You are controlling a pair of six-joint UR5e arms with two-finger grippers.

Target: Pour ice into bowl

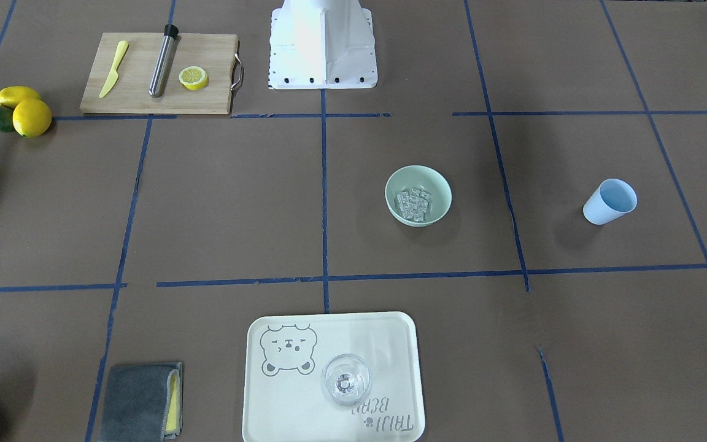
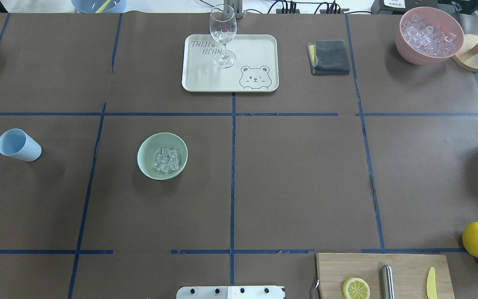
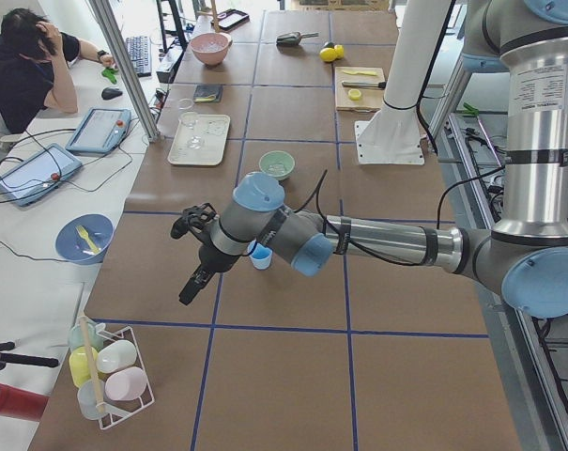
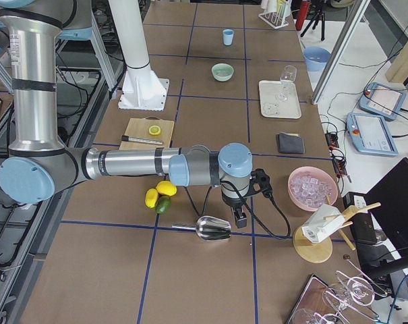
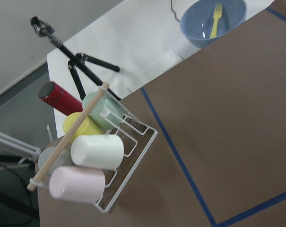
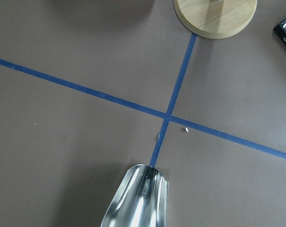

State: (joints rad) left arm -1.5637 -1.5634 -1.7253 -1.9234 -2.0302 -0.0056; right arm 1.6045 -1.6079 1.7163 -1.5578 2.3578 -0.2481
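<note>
Two grippers, both well apart from the task's things. The ice point(image 2: 166, 160), a small heap of clear cubes, lies inside the bowl point(image 2: 147, 153). The bowl stands upright on the table point(image 2: 297, 178), on the robot's left half, just left of the centre tape line point(image 2: 232, 174) in the overhead view. Being round, the bowl has no long axis, so you may approach it from any side.

The left gripper point(image 3: 190, 289) hangs above the table toward the robot's left end, near the blue cup point(image 2: 18, 145). From there the bowl lies further along the table, toward its middle. The right gripper point(image 4: 241, 219) hangs high above the table near the metal scoop point(image 4: 214, 228) at the opposite end, near the pink container point(image 2: 413, 56) of crushed ice. The bowl is far off along the table from it. The left arm is therefore the nearer to the bowl.

Each gripper shows only in a side view, and neither wrist view shows any fingers. You cannot tell whether the jaws stand apart or closed.

Despite the cubes in the bowl and the cup looking empty, the pour appears still to come.
</note>
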